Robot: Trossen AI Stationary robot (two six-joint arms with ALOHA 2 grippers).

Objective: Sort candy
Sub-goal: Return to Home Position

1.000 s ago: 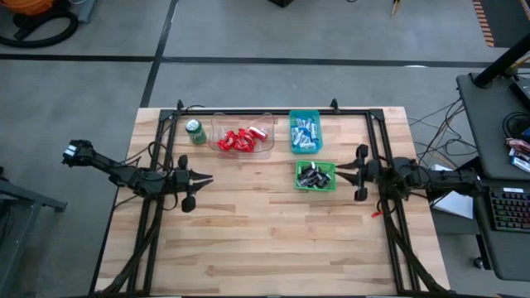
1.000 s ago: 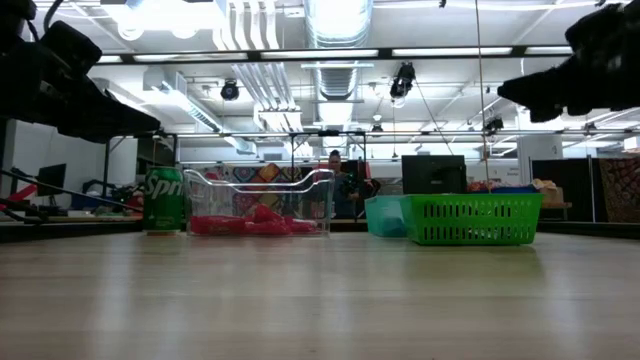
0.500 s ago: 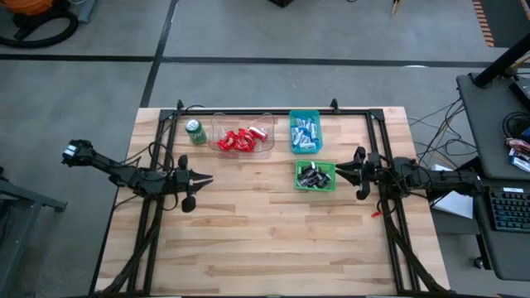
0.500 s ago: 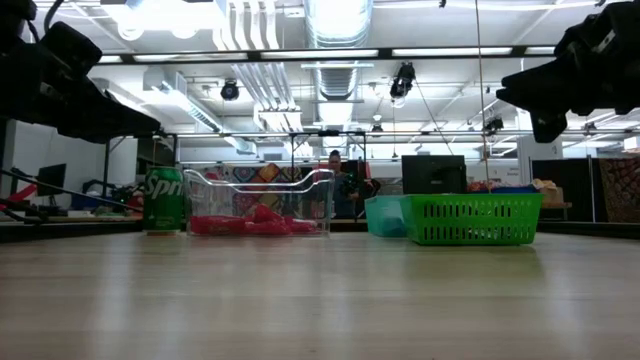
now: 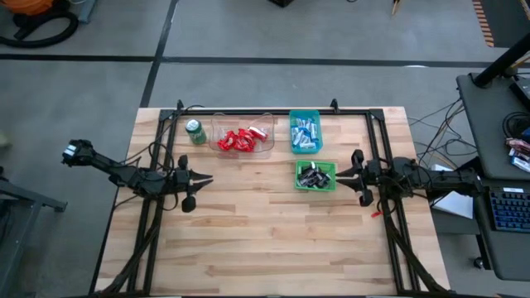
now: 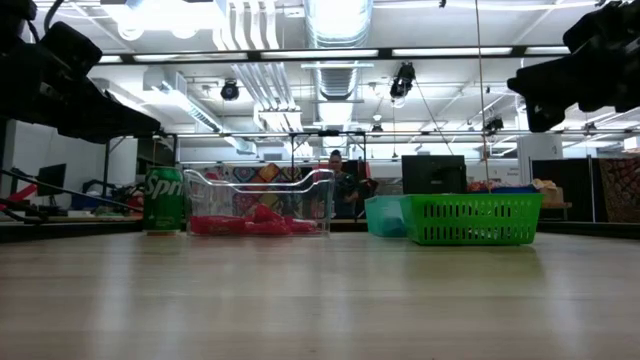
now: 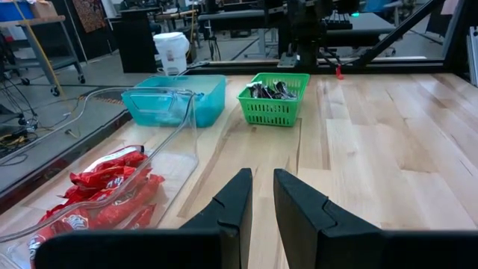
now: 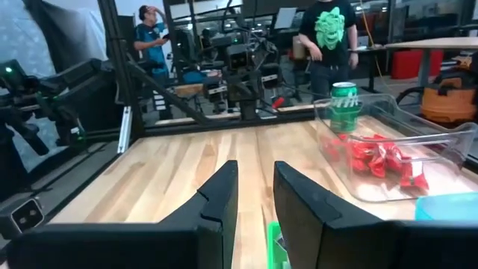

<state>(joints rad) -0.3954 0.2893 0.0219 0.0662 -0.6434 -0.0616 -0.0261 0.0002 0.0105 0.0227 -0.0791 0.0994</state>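
Observation:
The candy lies sorted in three containers at the far side of the table. Red bars (image 5: pixel 240 139) fill a clear bin (image 7: pixel 179 127), blue-and-white bars (image 5: pixel 305 132) a teal bin (image 7: pixel 175 101), dark bars (image 5: pixel 313 174) a green basket (image 7: pixel 273 101). My left gripper (image 5: pixel 209 179) hovers level at the table's left, pointing right, its fingers (image 7: pixel 239 198) a narrow gap apart and empty. My right gripper (image 5: pixel 338 172) hovers level just right of the green basket, pointing left, its fingers (image 8: pixel 220 190) slightly apart and empty.
A green drink can (image 5: pixel 195 132) stands left of the clear bin. A black frame (image 5: pixel 248 112) borders the table's far edge and sides. The bare wooden tabletop (image 5: pixel 265 240) stretches toward the near edge. Two people (image 8: pixel 327 33) stand in the room beyond the table.
My right gripper has rolled about the line it points along while staying in place beside the green basket. The left arm and the candy have kept still.

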